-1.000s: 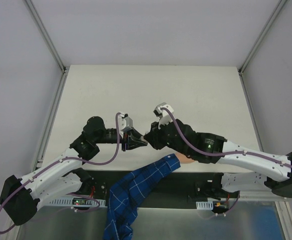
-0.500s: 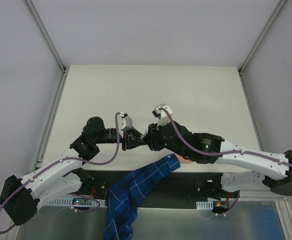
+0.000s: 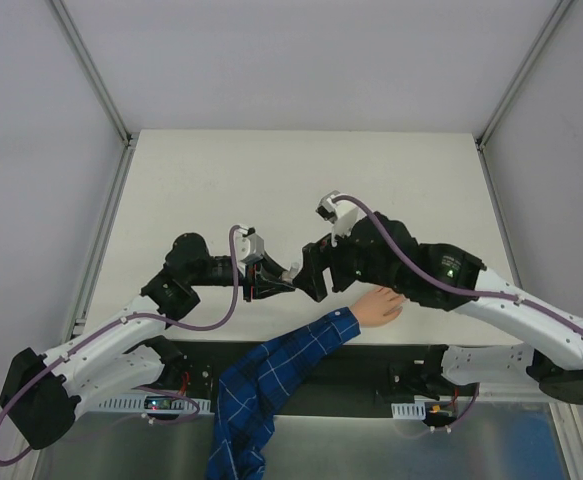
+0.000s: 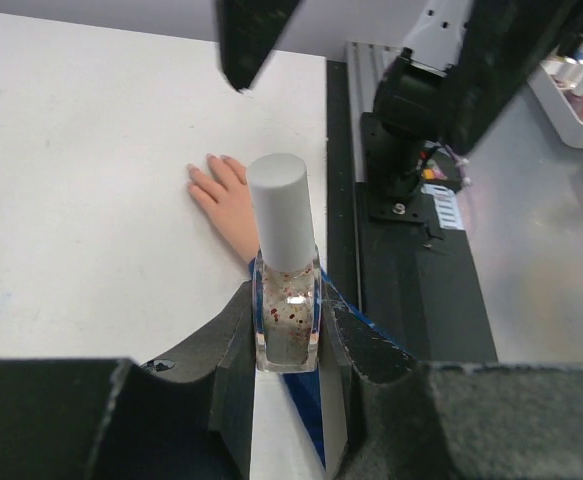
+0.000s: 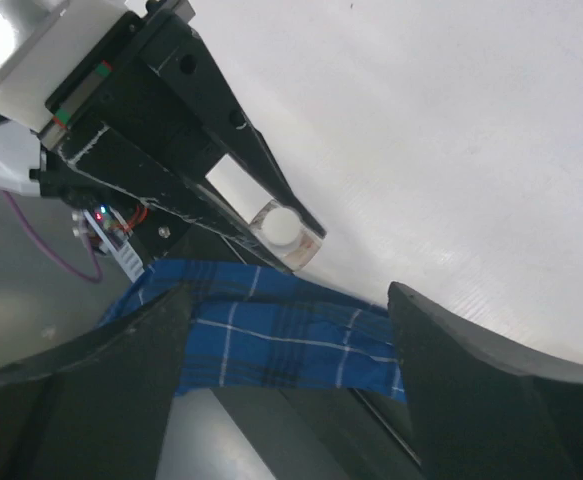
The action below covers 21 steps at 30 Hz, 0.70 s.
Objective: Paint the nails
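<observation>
Top external: right tool [image 3: 314, 279] wide, raised.

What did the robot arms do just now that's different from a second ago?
The right tool drew back to the right from the white-capped glitter polish bottle, uncovering the pale hand with the blue plaid sleeve. It is open and empty. The left tool stayed put, clamped on the bottle, cap on. The hand has not moved.

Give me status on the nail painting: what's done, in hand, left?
Done: the left tool has the polish bottle gripped upright. In hand: the right tool is open facing the white cap, which is still on. Left: uncapping, then all painting; the hand lies untouched on the table.
</observation>
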Each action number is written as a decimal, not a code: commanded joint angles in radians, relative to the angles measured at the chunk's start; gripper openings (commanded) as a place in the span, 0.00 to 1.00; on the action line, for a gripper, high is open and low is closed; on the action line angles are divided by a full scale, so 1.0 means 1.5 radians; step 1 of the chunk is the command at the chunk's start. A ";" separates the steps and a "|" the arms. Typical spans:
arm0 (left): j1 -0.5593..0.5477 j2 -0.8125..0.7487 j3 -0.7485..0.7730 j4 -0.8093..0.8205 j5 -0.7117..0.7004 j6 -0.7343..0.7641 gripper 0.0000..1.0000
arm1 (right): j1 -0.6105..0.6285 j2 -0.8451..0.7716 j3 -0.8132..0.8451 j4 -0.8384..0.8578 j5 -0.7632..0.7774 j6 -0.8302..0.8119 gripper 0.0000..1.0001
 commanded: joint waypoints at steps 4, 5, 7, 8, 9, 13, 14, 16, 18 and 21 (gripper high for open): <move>-0.008 0.031 0.037 0.091 0.178 -0.056 0.00 | -0.088 0.039 0.099 -0.047 -0.315 -0.218 0.66; -0.009 0.033 0.038 0.093 0.184 -0.058 0.00 | -0.097 0.048 0.105 -0.048 -0.350 -0.226 0.64; -0.010 0.036 0.039 0.093 0.193 -0.063 0.00 | -0.124 0.058 0.123 -0.051 -0.390 -0.239 0.58; -0.010 0.035 0.039 0.093 0.195 -0.064 0.00 | -0.130 0.067 0.127 -0.052 -0.423 -0.243 0.56; -0.010 0.034 0.039 0.093 0.195 -0.064 0.00 | -0.135 0.070 0.131 -0.055 -0.439 -0.252 0.55; -0.011 0.033 0.041 0.093 0.199 -0.065 0.00 | -0.147 0.088 0.125 -0.057 -0.474 -0.270 0.54; -0.011 0.034 0.041 0.093 0.200 -0.066 0.00 | -0.147 0.090 0.122 -0.057 -0.478 -0.272 0.54; -0.011 0.035 0.043 0.093 0.201 -0.068 0.00 | -0.148 0.100 0.120 -0.054 -0.483 -0.273 0.53; -0.010 0.033 0.042 0.092 0.200 -0.068 0.00 | -0.148 0.104 0.117 -0.049 -0.495 -0.273 0.48; -0.010 0.033 0.042 0.093 0.199 -0.068 0.00 | -0.148 0.109 0.117 -0.045 -0.507 -0.274 0.40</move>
